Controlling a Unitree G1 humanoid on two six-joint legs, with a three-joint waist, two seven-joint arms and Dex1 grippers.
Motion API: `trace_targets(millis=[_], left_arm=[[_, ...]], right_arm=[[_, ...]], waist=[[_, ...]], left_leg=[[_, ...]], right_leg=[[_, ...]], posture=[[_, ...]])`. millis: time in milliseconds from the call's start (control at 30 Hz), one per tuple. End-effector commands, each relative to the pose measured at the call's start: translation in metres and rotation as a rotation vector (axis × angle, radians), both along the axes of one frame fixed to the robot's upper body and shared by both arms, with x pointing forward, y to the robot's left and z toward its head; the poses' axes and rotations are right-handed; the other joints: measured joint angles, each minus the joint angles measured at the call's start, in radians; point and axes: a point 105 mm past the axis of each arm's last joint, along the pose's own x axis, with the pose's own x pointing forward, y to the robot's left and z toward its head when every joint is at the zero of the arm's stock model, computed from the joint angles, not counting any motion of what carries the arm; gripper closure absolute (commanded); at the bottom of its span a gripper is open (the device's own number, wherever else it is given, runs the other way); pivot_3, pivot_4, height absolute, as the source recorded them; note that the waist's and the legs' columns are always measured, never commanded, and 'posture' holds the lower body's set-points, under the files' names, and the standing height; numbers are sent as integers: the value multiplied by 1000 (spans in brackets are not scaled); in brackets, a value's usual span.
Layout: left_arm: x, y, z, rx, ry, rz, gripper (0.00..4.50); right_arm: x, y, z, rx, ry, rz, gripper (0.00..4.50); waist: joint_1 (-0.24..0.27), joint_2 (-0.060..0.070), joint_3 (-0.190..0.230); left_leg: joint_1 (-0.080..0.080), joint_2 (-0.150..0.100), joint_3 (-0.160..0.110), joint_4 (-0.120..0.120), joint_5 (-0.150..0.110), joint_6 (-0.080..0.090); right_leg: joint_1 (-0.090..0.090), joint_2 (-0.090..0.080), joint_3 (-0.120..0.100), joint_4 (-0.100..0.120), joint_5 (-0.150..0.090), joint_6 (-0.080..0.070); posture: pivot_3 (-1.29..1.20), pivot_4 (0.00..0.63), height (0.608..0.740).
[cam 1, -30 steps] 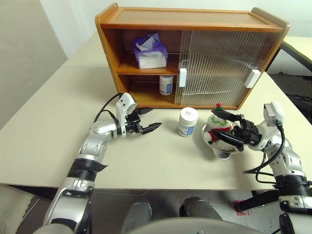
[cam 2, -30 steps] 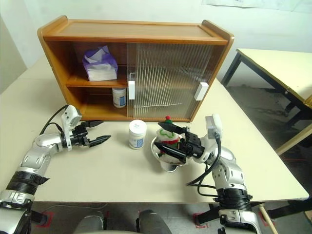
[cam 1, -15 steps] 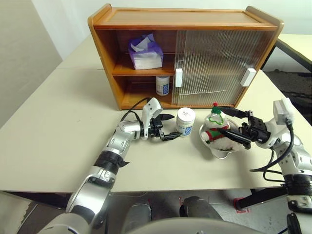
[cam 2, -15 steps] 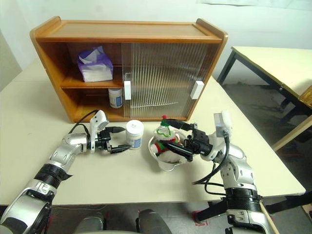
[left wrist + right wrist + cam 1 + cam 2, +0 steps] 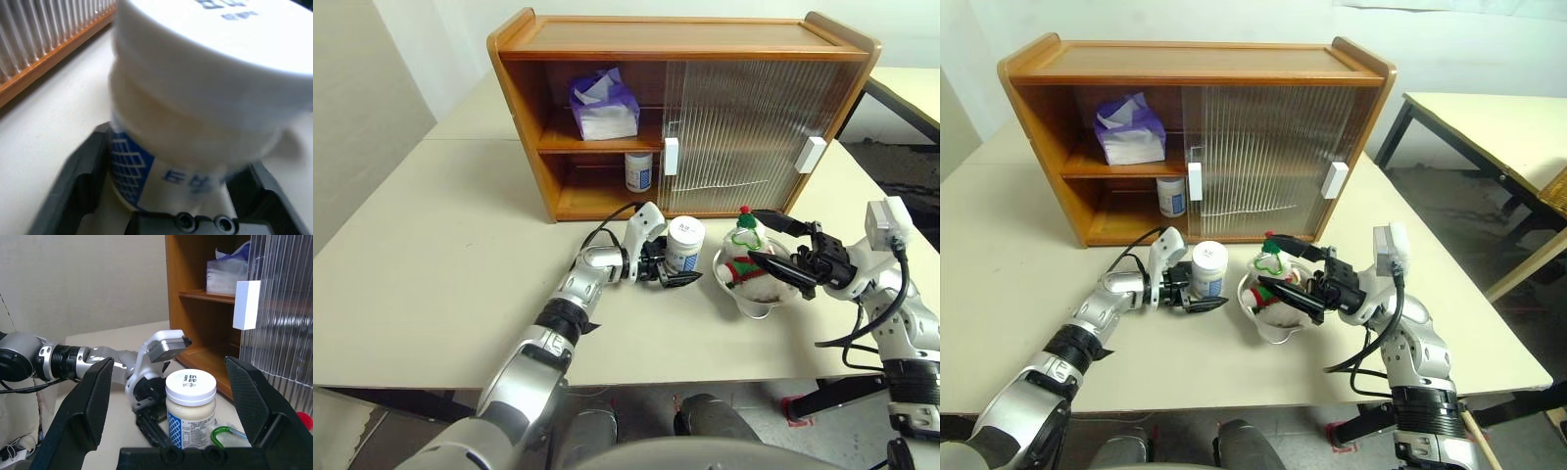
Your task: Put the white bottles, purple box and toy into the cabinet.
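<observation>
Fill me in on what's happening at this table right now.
The robot is loading a wooden cabinet. The purple tissue box sits on the upper shelf and one white bottle on the lower. The left gripper has its fingers on either side of the second white bottle on the table, not yet closed. The right gripper is open over the plush toy, which sits in a metal bowl.

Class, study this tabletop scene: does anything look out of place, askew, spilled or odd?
One oddity: the toy sits inside a metal bowl on the table, in front of the cabinet. Nothing is spilled or tipped; the white bottle on the table stands upright.
</observation>
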Motion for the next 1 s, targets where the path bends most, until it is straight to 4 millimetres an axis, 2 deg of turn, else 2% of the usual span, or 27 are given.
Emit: trace_targets(millis=[33, 167, 367, 467, 767, 1000], left_arm=[[4, 2, -1, 1, -12, 39, 1278], [14, 16, 4, 0, -44, 126, 1314], [38, 66, 28, -12, -199, 432, 1314], [48, 80, 38, 2, -241, 529, 1314], [75, 113, 45, 54, -243, 774, 1314], [89, 115, 45, 66, -242, 837, 1314]], right_arm=[[0, 0, 0, -6, 1, 4, 0], [0, 2, -2, -7, 7, 8, 0], [1, 6, -4, -8, 12, 20, 0], [2, 8, -5, -9, 16, 28, 0], [5, 11, -4, -13, 15, 43, 0], [4, 10, -6, -15, 16, 46, 0]], waist=[[-1, 0, 0], [-2, 0, 0], [-18, 0, 1], [-13, -1, 1], [14, -2, 2], [18, -2, 2]], left_leg=[[0, 0, 0, 0, 0, 0], [-1, -1, 0, 0, 0, 0], [-1, -1, 0, -1, 0, 0], [-2, -1, 0, -1, 0, 0], [-5, -1, -1, -1, 0, 0], [-5, -2, -1, -1, 0, 0]], right_leg=[[0, 0, 0, 0, 0, 0], [0, 0, 1, -1, -1, 1], [-1, 0, 1, -1, -1, 1], [-2, 0, 1, -1, -1, 1], [-3, 0, 1, -2, -1, 1], [-3, 0, 1, -3, 1, -2]], posture=[[-192, 9, 740], [-184, 11, 740], [-163, 13, 740], [-149, 14, 740], [-141, 11, 740], [-145, 7, 740]])
